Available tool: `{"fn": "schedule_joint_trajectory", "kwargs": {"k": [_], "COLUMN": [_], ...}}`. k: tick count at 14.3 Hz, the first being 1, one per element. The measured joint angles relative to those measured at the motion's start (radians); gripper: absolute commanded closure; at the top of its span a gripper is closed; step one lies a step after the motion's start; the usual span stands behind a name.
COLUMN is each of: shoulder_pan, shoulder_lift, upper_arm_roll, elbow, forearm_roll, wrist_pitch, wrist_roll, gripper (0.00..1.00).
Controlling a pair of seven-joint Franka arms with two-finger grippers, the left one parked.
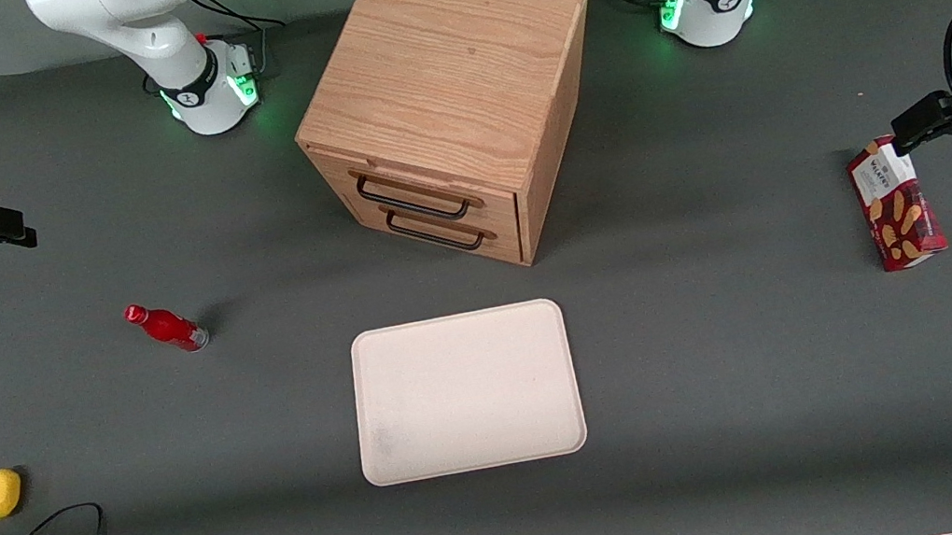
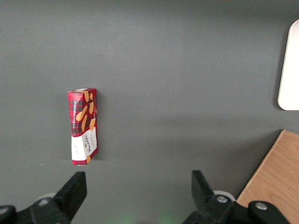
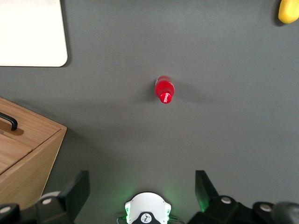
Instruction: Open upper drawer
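gripper (image 1: 8, 227): fingers spread, holding nothing, high at the working arm's end of the table | upper drawer (image 1: 418, 193): closed, topmost in the cabinet (image 1: 447, 73) at table centre; well apart sideways from the gripper | handle (image 1: 414, 200): long axis horizontal across the drawer front, facing the tray (image 1: 466, 392)

1. Front camera, high, looks steeply down over the grey table (image 1: 735, 361).
2. Right wrist camera faces straight down above the small red bottle (image 3: 164, 89), which the front view shares, the open gripper (image 3: 140, 193) framing it.
3. Left wrist camera looks down on the red biscuit box (image 2: 83, 126), also shared; the cream rectangular tray (image 2: 290, 65) lies at its three o'clock.

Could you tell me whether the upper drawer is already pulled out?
No, the upper drawer sits flush in the cabinet, and the open gripper hangs far off.
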State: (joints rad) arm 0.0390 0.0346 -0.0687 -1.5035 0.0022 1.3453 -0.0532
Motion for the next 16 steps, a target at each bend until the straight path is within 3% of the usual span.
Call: {"fn": "schedule_joint_trajectory", "kwargs": {"k": [16], "shoulder_pan": [0.010], "shoulder_lift": [0.054], "upper_arm_roll": [0.004], "elbow": [0.028], "forearm_roll": [0.023], "wrist_pitch": [-0.039], "wrist_roll": [-0.001], "gripper": [0.00]}}
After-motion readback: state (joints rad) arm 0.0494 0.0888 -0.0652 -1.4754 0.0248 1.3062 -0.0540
